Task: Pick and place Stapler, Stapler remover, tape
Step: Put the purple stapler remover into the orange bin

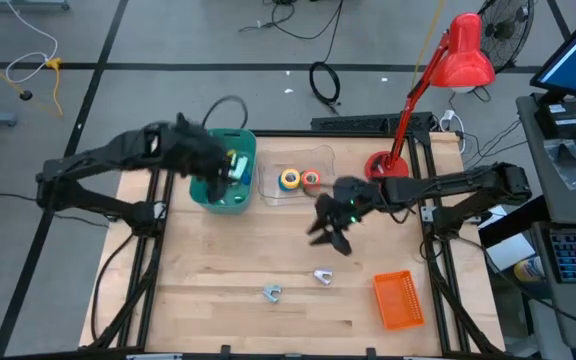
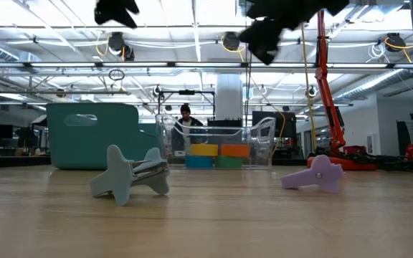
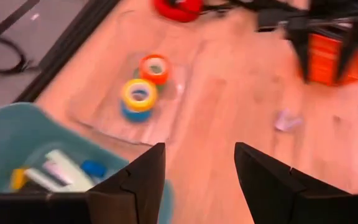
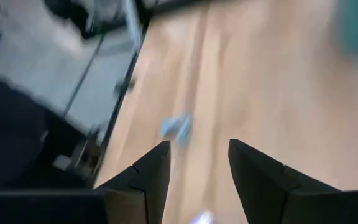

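Two staple removers lie on the wood near the front edge, a grey-blue one and a lilac one. Tape rolls sit in a clear tray: yellow on blue and orange on green. A pale stapler lies inside the teal bin. My left gripper hangs open above the bin, holding nothing. My right gripper is open over mid-table, between the tray and the removers, with nothing between its fingers.
An orange basket stands at the front right. A red desk lamp has its base at the back right, beside the tray. Bare wood stretches across the left and middle of the table. A person stands in the room behind.
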Tool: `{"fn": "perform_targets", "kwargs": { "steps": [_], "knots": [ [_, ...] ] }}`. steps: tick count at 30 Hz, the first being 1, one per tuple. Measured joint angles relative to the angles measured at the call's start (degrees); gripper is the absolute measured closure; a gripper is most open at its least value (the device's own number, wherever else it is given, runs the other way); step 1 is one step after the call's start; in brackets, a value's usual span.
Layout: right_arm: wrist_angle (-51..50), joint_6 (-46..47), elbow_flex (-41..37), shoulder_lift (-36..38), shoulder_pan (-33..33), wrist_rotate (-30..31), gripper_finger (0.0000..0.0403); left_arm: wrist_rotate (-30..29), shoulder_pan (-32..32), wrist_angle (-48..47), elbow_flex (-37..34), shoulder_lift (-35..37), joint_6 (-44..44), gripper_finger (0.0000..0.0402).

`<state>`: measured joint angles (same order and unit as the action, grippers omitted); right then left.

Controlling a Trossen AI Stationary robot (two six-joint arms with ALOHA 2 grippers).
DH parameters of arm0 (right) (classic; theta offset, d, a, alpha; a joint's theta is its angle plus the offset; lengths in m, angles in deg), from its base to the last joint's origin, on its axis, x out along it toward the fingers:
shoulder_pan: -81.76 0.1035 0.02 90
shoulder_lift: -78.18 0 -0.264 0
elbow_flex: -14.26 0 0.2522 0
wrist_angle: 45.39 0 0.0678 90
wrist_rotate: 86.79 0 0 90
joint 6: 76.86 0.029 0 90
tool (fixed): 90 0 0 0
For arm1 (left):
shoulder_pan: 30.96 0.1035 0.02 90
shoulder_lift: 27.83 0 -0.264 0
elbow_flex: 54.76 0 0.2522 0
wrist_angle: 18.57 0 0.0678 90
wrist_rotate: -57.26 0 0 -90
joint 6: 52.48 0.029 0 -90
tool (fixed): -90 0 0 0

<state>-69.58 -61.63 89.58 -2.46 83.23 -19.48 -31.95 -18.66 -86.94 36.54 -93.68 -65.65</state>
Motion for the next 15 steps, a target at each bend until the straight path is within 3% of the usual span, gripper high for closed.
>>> {"fn": "perform_targets", "kwargs": {
  "steps": [3,8,11,15],
  "knots": [
    [-10.2,0.9,0.0,0.8,3.5,0.1,0.0248,-4.5,-7.4,3.8,-3.2,3.1,-2.0,0.0205],
    [-18.0,3.6,0.0,1.0,8.2,1.7,0.0248,-11.1,-16.8,14.3,-11.8,7.7,-4.6,0.0202],
    [-19.1,3.5,0.0,0.0,10.6,5.9,0.0248,-14.9,-20.0,20.3,-17.8,10.0,-6.6,0.0201],
    [-18.4,4.6,0.0,-2.8,12.0,7.3,0.0248,-17.9,-22.8,26.3,-24.8,12.9,-10.3,0.0204]
  ]
}}
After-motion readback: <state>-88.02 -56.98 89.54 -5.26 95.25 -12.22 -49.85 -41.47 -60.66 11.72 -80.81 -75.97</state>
